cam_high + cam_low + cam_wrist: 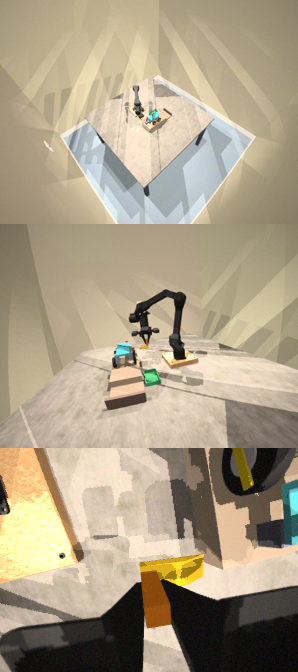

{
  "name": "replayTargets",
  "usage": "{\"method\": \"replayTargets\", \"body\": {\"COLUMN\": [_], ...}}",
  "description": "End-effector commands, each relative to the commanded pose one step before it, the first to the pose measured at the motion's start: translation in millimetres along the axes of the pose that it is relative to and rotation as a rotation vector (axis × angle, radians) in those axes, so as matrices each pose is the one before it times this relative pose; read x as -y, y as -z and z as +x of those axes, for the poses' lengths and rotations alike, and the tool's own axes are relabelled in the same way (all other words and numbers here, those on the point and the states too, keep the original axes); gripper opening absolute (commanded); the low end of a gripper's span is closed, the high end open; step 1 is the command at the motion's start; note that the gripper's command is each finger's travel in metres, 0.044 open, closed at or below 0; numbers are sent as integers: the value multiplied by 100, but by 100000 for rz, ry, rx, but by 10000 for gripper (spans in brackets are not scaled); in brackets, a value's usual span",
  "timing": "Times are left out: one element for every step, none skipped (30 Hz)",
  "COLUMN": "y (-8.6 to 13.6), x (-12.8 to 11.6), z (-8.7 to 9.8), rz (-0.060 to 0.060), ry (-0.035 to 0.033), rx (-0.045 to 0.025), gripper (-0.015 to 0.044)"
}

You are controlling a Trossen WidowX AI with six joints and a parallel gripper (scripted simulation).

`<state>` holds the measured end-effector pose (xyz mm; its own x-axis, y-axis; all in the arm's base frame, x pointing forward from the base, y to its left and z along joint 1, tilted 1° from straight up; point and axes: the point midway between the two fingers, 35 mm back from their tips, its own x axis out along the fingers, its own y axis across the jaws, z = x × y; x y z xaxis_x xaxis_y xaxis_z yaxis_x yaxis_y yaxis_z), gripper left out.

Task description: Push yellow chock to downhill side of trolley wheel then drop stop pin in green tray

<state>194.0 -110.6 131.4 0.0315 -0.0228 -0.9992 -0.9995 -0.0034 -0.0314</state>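
My gripper is shut on the orange handle of the yellow chock. The chock appears to hang above the table, beside the ramp's uphill end; its black base is not distinguishable. The trolley, cyan on black wheels, stands on the tan ramp. The red-headed stop pin stands at the trolley's uphill end; its lower part is hidden in the exterior view. The green tray sits beside the ramp.
The arm's wooden base plate is on the tray's side of the ramp. A dark end wall closes the ramp's low end. One trolley wheel shows at the wrist view's upper right.
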Motion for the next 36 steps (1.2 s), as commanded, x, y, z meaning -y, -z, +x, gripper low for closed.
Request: {"method": "replayTargets", "body": {"y": [-34, 0, 1, -1, 2, -1, -2, -5, -7, -9, -12, -14, -13, -11, -7, -2, 0, 0, 0, 0, 0, 0, 0, 0, 0, 0, 0, 0, 0, 0, 0, 0, 0, 0, 0, 0], "x": [20, 4, 9, 5, 12, 8, 10, 6, 9, 5, 10, 6, 4, 1, 0, 0, 0, 0, 0, 0, 0, 0, 0, 0, 0, 0, 0, 0, 0, 0, 0, 0, 0, 0, 0, 0], "z": [-1342, -366, -322, -329, -335, -361, -354, -358, -353, -357, -355, -359, -280, -205, -122, -42, 0, 0, 0, 0, 0, 0, 0, 0, 0, 0, 0, 0, 0, 0, 0, 0, 0, 0, 0, 0], "rz": [-621, 0, 0, 0, 0, 0, 0, 0, 0, 0, 0, 0, 0, 0, 0, 0, 0, 0, 0, 544, 1631, 2143, 3179, 3365, 3407, 3404, 3407, 3415, 3418, 3415, 3418, 3393, 3395, 3391, 3396, 3388], "ry": [463, 0, 0, 0, 1, 0, 0, 0, 0, 0, 0, 0, 0, 0, 0, 0, 0, 0, 0, -1, -4, -6, -8, -8, -8, -8, -8, -8, -7, -7, -7, -7, -7, -7, -7, -7], "rx": [74, 0, 0, 0, 0, 0, 1, 1, 1, 1, 2, 2, 2, 1, 1, 0, 0, 0, 0, -1, -3, -4, -6, -7, -8, -8, -8, -4, -5, -5, -5, -2, -3, -3, -3, -1], "gripper": [0, 0, 0, 0, 0, 0, 0, 0, 0, 0, 0, 0, 0, 0, 0, 0, 0, 0, 0, 0, 0, 0, 0, 0, 0, 0, 0, 0, 0, 0, 0, 0, 0, 0, 0, 0]}}
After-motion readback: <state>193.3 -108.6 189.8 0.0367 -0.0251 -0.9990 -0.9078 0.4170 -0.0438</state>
